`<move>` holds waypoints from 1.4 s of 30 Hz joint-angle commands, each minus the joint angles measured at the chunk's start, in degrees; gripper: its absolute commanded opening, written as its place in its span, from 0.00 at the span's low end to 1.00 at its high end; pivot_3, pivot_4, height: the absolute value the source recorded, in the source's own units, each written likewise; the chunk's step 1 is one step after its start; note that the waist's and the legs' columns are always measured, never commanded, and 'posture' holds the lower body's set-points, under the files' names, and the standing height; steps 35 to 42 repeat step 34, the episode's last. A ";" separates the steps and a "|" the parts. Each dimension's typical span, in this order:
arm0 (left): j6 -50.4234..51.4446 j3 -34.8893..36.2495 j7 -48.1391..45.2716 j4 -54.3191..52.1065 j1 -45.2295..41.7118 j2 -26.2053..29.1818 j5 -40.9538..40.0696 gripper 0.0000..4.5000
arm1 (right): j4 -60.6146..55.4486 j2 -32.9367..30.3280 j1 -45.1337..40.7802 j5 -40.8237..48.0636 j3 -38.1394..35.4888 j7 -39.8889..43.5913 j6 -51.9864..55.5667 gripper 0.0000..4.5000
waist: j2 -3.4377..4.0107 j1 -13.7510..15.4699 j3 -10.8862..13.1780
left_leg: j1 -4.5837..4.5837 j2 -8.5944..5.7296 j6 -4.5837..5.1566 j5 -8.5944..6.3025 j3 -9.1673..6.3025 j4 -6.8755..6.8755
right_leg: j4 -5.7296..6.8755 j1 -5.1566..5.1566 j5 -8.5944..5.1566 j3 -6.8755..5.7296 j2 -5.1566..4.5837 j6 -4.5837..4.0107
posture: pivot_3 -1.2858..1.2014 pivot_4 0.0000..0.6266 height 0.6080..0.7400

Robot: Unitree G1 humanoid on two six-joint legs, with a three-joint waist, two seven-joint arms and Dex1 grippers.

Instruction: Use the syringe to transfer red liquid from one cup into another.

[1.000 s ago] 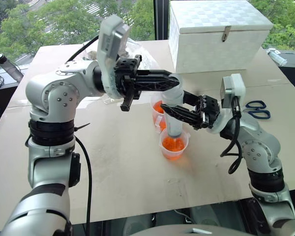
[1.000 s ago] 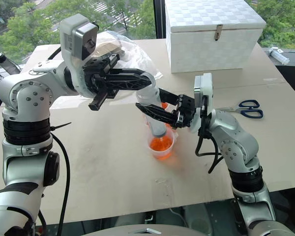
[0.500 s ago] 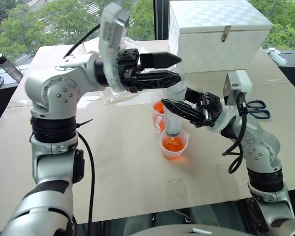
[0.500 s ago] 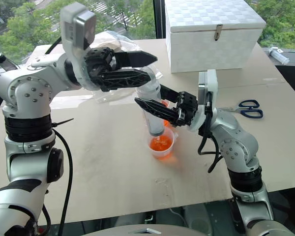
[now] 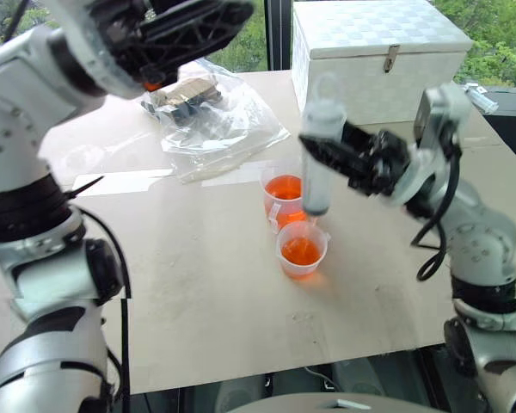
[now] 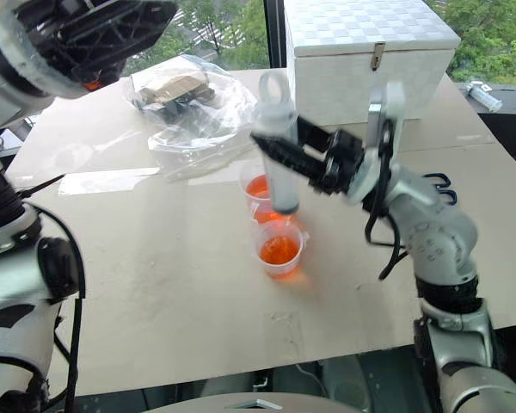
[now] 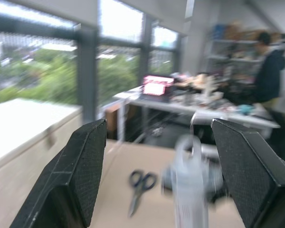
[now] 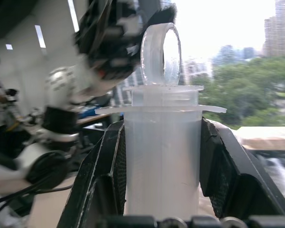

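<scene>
Gripping one syringe [image 5: 318,163] upright above two clear cups, the right gripper [image 5: 348,155] is clamped on its barrel. One left gripper [image 5: 185,30] hangs partly open, empty. Taller labelled cup [image 5: 283,193] and shorter cup [image 5: 302,251] touch, both holding red liquid [image 5: 301,251].

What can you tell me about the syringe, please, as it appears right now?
The syringe is a large cloudy-clear plastic barrel with a flat flange, a ring-topped plunger pushed fully in, and a narrow tip. It stands upright in the air, clamped around its barrel by the right gripper. Its tip hangs above the two cups of red liquid, touching neither. The barrel looks empty; no red shows inside it.
</scene>
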 commanded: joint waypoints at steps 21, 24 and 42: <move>-15.26 12.05 19.82 -25.95 61.22 -6.24 22.45 0.80 | 19.01 -19.45 8.07 -22.53 6.21 8.16 2.75 0.99 | -0.33 1.90 -0.06 | -0.03 0.02 0.05 -0.04 0.20 -0.32 | -0.18 -0.08 -0.01 0.20 -0.06 -0.02 | 0.52 0.24 1.00; -17.08 12.27 19.19 -28.52 66.53 -6.63 24.41 0.80 | 15.69 -21.16 14.33 -21.94 0.02 16.17 -6.52 0.99 | -0.31 2.26 -0.06 | -0.05 0.02 0.06 -0.05 0.16 -0.34 | -0.30 -0.04 -0.01 0.18 -0.09 -0.02 | 0.52 0.24 1.00; -30.33 4.20 16.81 -30.13 85.06 -13.46 35.50 0.80 | 31.88 -20.47 31.16 -32.20 -4.61 35.65 -35.45 0.99 | -0.23 2.04 -0.20 | 0.49 0.04 0.33 -0.22 0.21 -0.50 | -0.63 0.60 -0.02 0.18 -0.17 -0.06 | 0.52 0.24 1.00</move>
